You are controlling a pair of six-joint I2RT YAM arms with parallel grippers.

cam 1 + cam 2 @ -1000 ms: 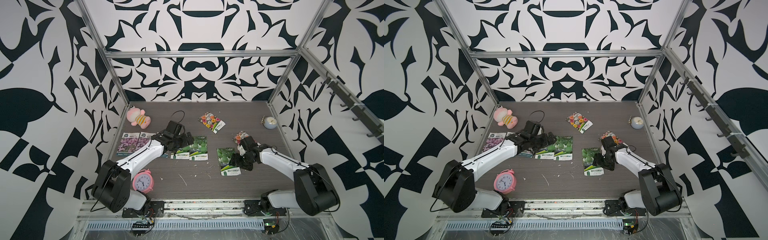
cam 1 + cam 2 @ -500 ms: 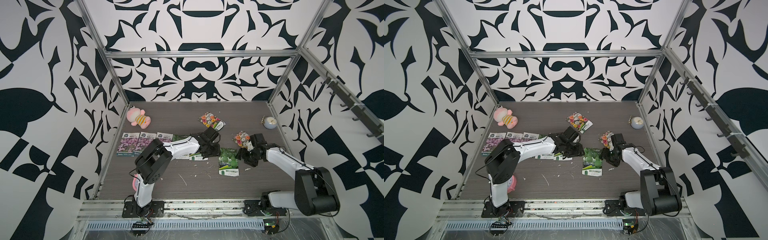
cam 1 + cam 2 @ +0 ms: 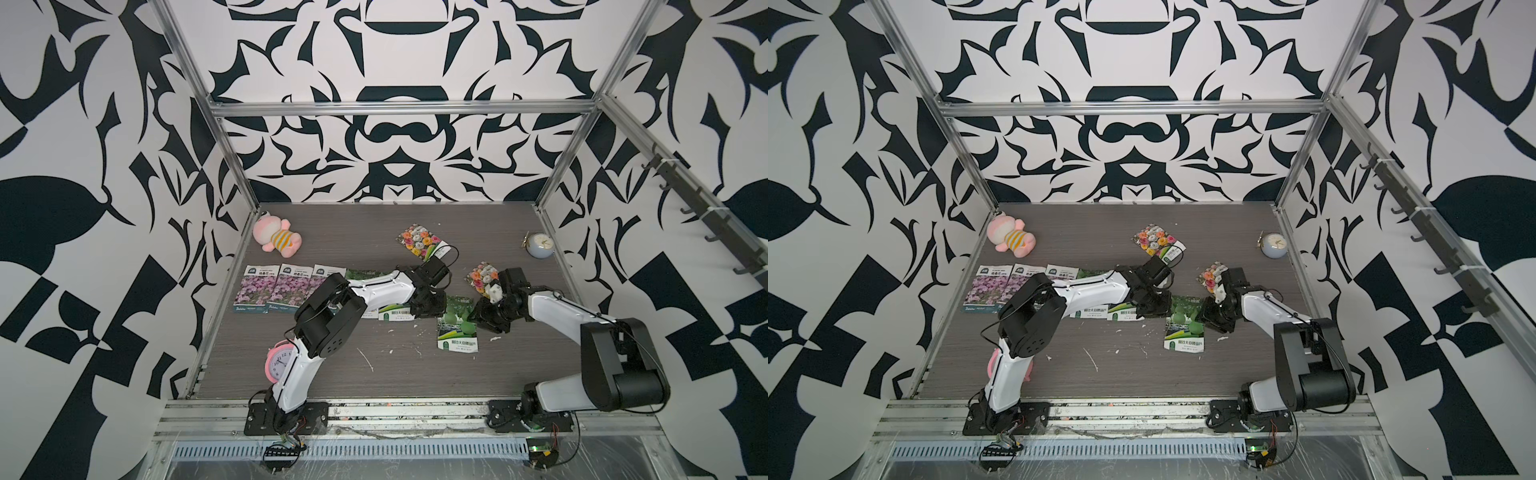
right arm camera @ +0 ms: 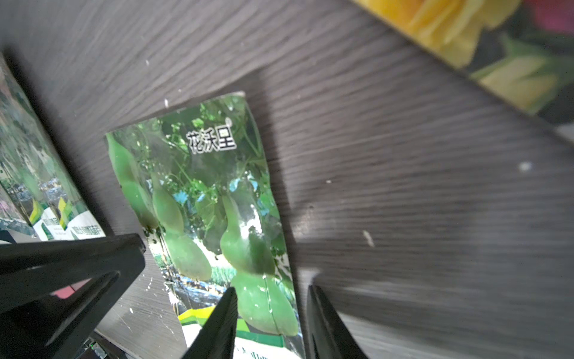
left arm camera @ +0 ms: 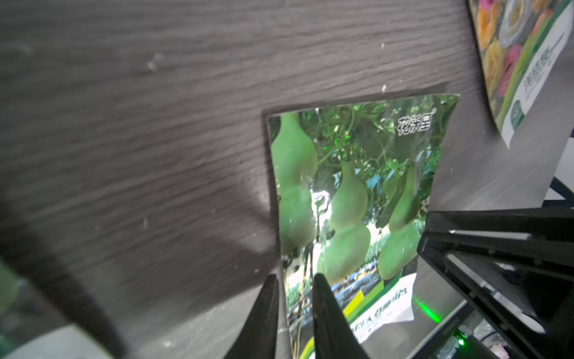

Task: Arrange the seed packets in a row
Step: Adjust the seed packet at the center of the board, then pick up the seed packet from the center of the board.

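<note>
Looking in a top view, you see three purple packets and two gourd packets lined up from the desk's left edge. The third gourd packet sits out of line, nearer the front edge, between left gripper and right gripper. Two bloom packets lie farther back.

Left wrist: the jaws stand narrow astride its edge, with a slim gap.

Right wrist: the jaws stand wider over the opposite edge.

I judge five of eight placed.

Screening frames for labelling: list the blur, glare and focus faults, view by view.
Left wrist view: the table grain is blurred and smeared, and a white glare streak crosses the gourd packet. Right wrist view: glare patches on the same packet; the blooms packet is out of focus. Both top views: sharp and evenly lit.
</note>
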